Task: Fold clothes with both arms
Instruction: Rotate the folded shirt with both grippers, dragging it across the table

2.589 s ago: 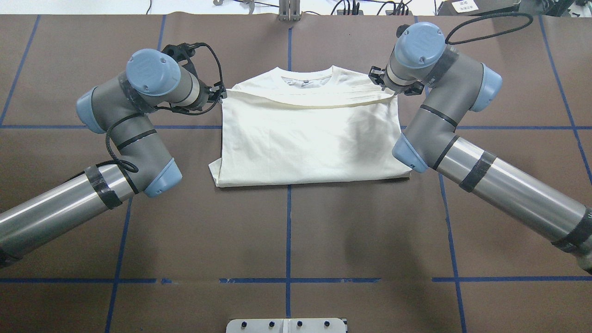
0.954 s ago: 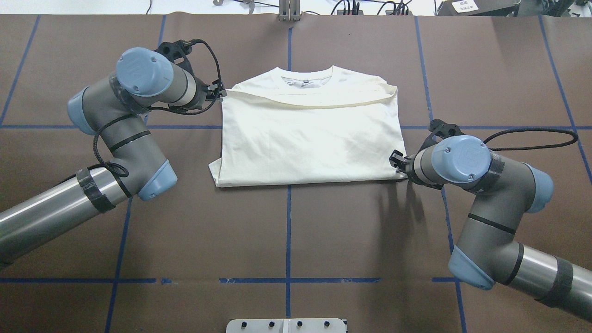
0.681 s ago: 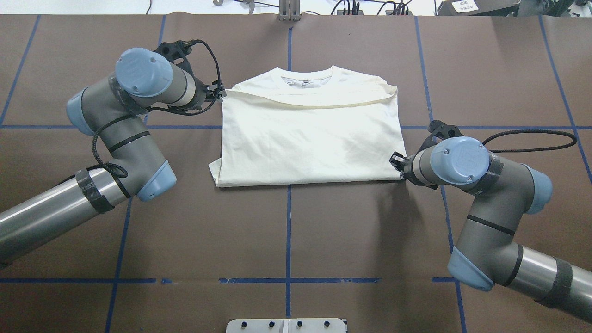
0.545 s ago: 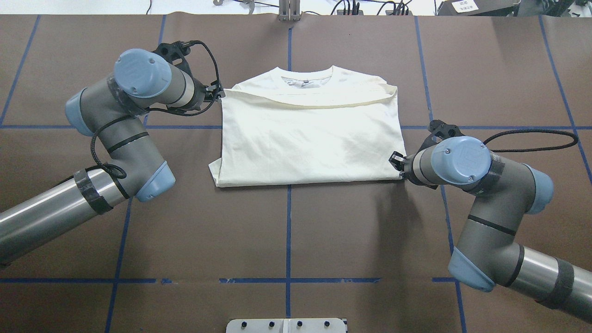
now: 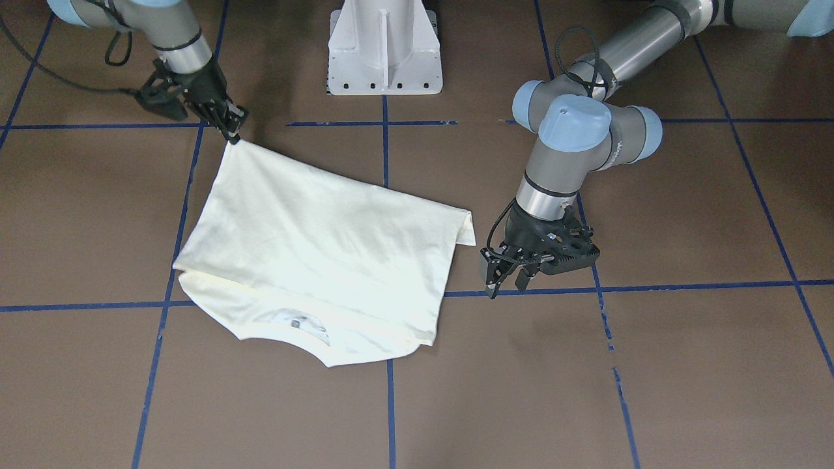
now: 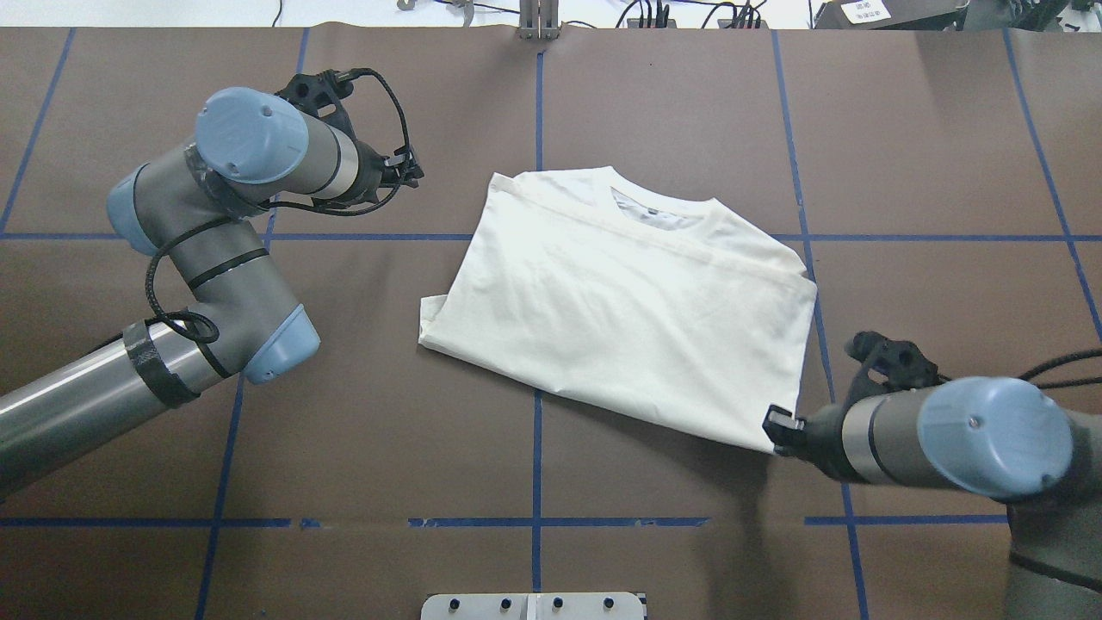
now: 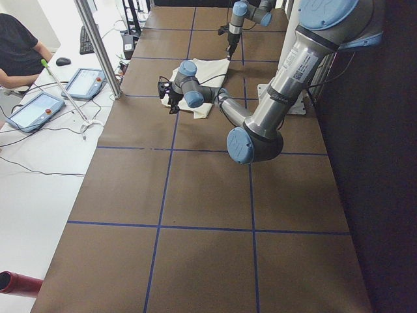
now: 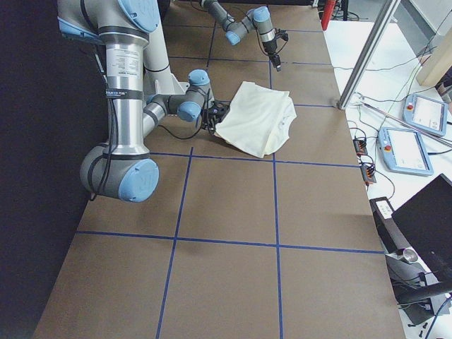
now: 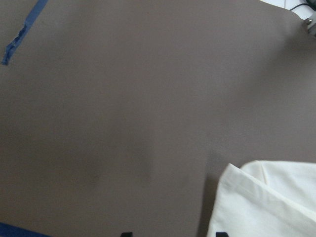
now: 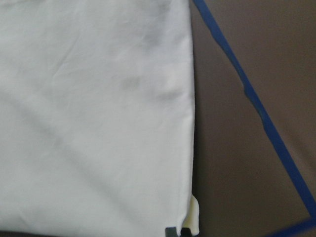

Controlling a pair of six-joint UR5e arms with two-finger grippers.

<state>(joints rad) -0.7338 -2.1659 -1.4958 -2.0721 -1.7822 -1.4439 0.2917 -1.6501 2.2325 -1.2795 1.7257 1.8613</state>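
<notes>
The cream-white T-shirt (image 6: 628, 301) lies folded and skewed on the brown table, collar (image 6: 654, 207) at the far side; its print is hidden. It also shows in the front-facing view (image 5: 313, 247). My right gripper (image 6: 779, 426) is shut on the shirt's near right corner, seen pinching it in the front-facing view (image 5: 232, 133). The right wrist view shows the shirt's edge (image 10: 98, 113) running up from the fingers. My left gripper (image 6: 413, 172) is open and empty, apart from the shirt, low over the table (image 5: 505, 281). The left wrist view shows a shirt corner (image 9: 266, 202) ahead.
Blue tape lines (image 6: 536, 448) grid the brown table. The white pedestal base (image 5: 384, 45) stands at the robot's side of the table. In the exterior left view a metal post (image 7: 98, 49), tablets (image 7: 81, 81) and an operator (image 7: 16, 55) are past the far edge.
My right gripper has pulled the shirt's near right corner toward the robot and rightward; the shirt slid and turned. The shirt's far left corner has come away from my left gripper, which hardly moved.
</notes>
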